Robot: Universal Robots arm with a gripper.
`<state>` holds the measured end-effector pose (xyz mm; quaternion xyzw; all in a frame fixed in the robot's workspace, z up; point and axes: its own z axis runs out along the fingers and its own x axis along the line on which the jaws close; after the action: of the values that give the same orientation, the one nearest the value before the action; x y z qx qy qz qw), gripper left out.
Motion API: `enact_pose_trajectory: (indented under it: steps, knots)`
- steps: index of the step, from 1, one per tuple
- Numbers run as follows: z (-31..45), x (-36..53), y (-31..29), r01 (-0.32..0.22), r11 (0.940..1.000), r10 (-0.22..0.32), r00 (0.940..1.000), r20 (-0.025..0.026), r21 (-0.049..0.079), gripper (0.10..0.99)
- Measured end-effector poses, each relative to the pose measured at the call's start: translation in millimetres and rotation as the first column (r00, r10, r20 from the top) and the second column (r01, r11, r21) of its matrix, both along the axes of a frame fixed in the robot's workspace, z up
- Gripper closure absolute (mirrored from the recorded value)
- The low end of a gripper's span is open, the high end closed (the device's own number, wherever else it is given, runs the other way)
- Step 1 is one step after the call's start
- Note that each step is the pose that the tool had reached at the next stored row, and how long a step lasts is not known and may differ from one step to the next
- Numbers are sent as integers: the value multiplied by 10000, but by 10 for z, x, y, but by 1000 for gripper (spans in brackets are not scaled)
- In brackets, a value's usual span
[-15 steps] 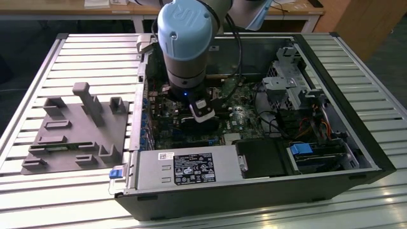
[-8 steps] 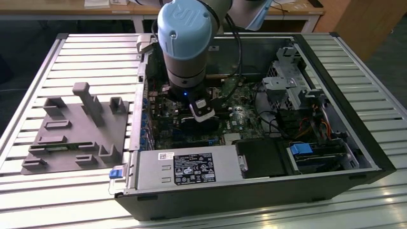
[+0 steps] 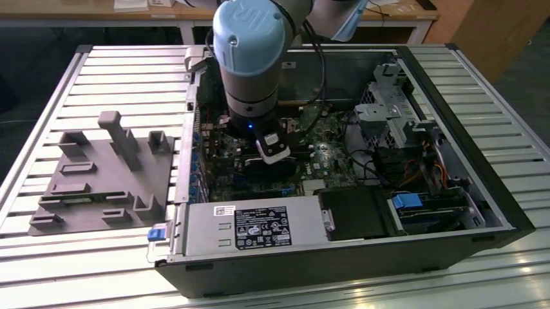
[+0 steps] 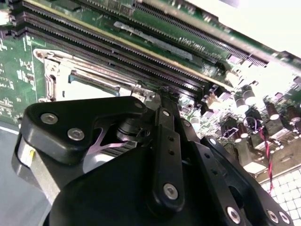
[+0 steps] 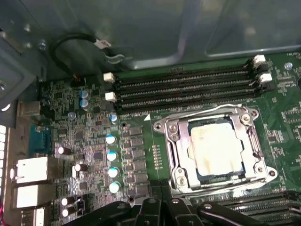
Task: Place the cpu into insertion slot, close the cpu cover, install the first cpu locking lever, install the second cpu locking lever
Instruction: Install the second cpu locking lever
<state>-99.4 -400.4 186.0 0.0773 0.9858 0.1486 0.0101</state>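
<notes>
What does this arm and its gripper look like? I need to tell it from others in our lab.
The arm is a thick silver-grey tube with a light blue cap on its joint; a black cable runs beside it, and a small blue light glows near the wrist. The gripper is matte black, built of flat linkage bars fastened with round silver screws.

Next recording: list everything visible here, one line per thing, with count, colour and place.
computer case: one, black, open on a slatted table
cpu: one, silver-tan, seated in the insertion slot
cpu cover: one, silver-grey, closed around the chip
circuit board: one, green, inside the case
memory slots: several, long black, beside the socket
fixture tray: one, grey, at the exterior view's left
arm: one, grey-blue, reaching into the case
gripper: one, black, just above the board
</notes>
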Motion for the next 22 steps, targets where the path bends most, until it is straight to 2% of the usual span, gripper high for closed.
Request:
enact_pose_trajectory:
  steps: [5,8,12,20,22]
  knots:
    - [11,-2,5,-1,10000,1,10000,26,-30,984]
    - [55,-2,6,0,10000,0,10000,33,-27,984]
    - [161,-3,6,0,10000,0,10000,32,-30,984]
    - [443,-3,6,1,10000,0,10000,33,-32,984]
    - [491,1,6,0,10000,0,10000,32,-31,984]
